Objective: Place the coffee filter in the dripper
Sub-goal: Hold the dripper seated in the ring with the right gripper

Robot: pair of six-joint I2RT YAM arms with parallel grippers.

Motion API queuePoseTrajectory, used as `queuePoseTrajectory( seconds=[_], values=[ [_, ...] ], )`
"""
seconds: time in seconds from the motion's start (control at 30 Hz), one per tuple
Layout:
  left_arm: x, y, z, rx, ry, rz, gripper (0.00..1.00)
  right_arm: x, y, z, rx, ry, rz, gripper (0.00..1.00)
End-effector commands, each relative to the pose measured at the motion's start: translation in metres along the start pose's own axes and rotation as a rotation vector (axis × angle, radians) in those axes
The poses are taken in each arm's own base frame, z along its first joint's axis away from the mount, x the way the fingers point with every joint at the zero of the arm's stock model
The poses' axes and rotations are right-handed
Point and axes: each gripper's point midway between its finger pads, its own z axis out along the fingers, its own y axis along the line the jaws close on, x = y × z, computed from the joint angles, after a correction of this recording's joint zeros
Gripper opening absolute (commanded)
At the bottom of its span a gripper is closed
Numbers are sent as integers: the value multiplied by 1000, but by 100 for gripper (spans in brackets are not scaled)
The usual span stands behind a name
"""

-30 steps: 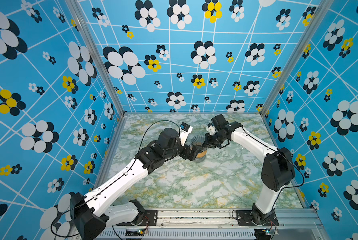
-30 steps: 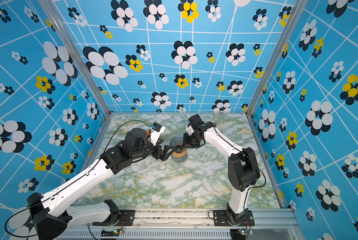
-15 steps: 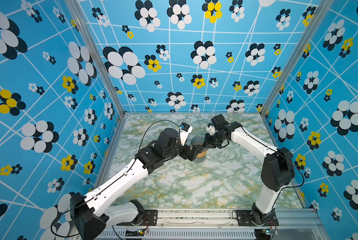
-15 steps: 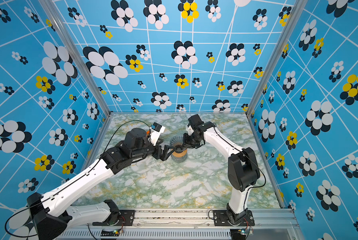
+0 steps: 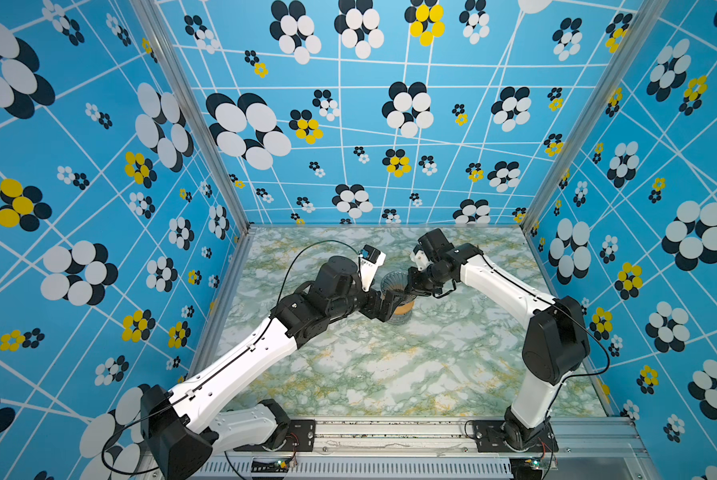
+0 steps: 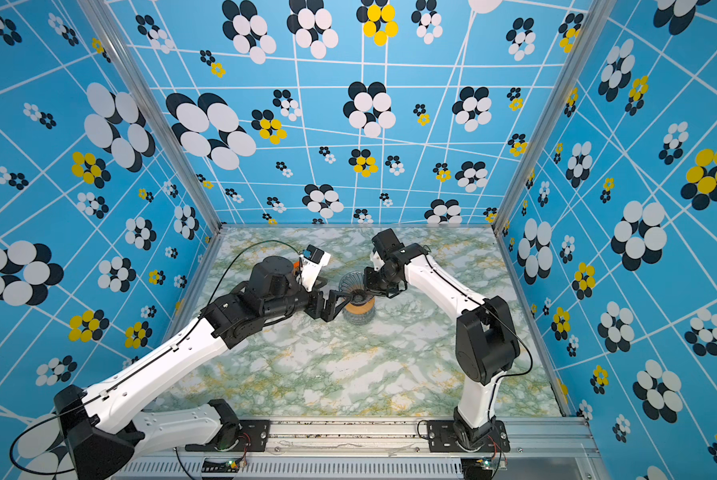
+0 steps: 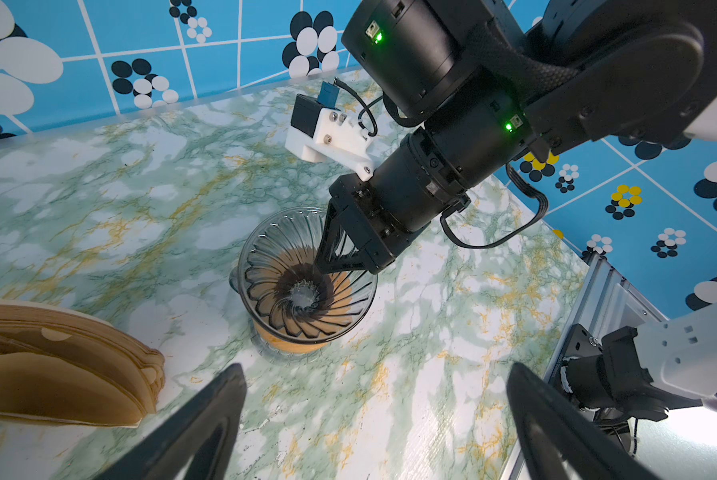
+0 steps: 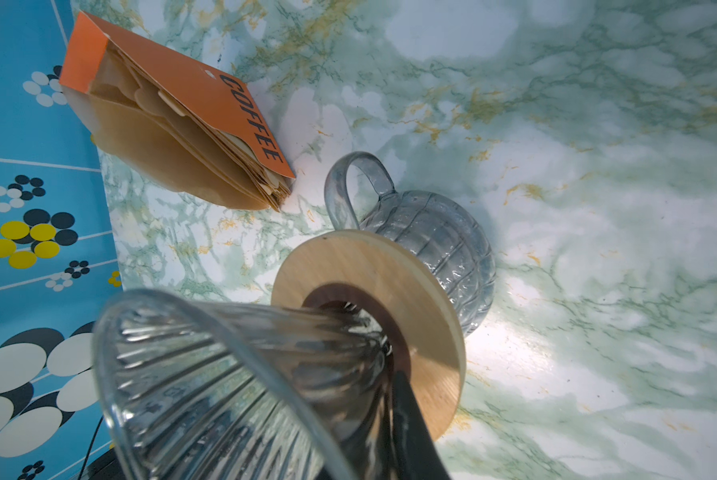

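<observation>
Clear ribbed glass dripper (image 7: 306, 286) seated in wooden ring (image 8: 373, 266) over glass jug (image 8: 444, 245), rim pinched by closed right pincer (image 7: 327, 259). Left pincer (image 7: 373, 424) wide open, empty. No single tan paper filter seen loose; one sheet to be drawn from stack in orange packet (image 8: 190, 99) on counter (image 7: 99, 199), dripper steadied meanwhile.

Both arms reach inward from their bases at the near edge and meet near the middle, toward the back. The left arm stretches long and low, its black wrist turned so the left hand (image 6: 336, 300) points toward the right arm; its two dark fingers (image 7: 207, 419) stand spread wide, with nothing between them. The right arm rises from its base, bends at the elbow and slopes down toward the left. The right hand (image 7: 321, 266) points left and partly downward, its fingers drawn together to a narrow tip.
</observation>
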Motion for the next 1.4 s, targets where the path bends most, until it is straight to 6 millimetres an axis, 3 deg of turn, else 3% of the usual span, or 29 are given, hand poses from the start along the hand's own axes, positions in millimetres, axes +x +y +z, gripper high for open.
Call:
queuePoseTrajectory(
  seconds=[0.0, 0.33, 1.03, 1.37],
  values=[
    [-2, 3, 0, -4, -11, 6, 99, 0, -3, -8, 33, -15, -12, 13],
    [-1, 3, 2, -5, -4, 4, 99, -1, -1, -7, 21, -18, -7, 17],
    [-1, 5, 3, -6, -1, 1, 99, -1, 1, -9, 5, -41, -10, 13],
    [-1, 5, 3, -6, -1, -2, 99, -2, 3, -8, -6, -46, 0, 18]
  ],
)
